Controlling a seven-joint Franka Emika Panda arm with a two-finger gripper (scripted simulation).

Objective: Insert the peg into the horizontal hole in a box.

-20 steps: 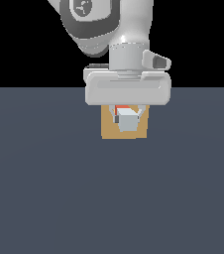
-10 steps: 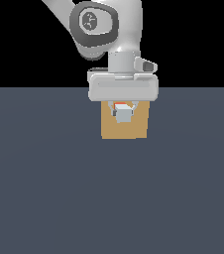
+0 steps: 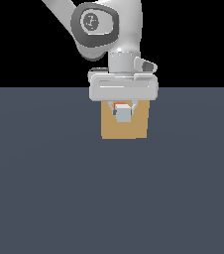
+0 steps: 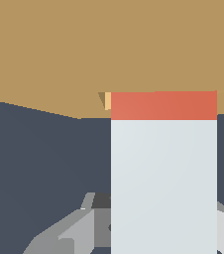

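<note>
The tan-orange box [image 3: 134,128] stands on the dark floor, under and behind my gripper [image 3: 123,110]. The gripper is shut on the peg [image 3: 123,115], seen end-on as a pale square with a red-orange rim above it. In the wrist view the peg [image 4: 163,178] runs level from the fingers [image 4: 69,230] to the box face [image 4: 84,49]. Only a short red-orange strip of it shows where it meets the face. A thin sliver of the hole [image 4: 104,100] shows beside the peg's tip; the rest of the hole is hidden by the peg.
The dark grey floor [image 3: 44,188] spreads all around the box. The arm's wrist and links [image 3: 104,30] rise above the gripper against a black background.
The gripper with the peg has moved away from the exterior camera toward the box; both look smaller now. The peg's end sits closer against the box face.
</note>
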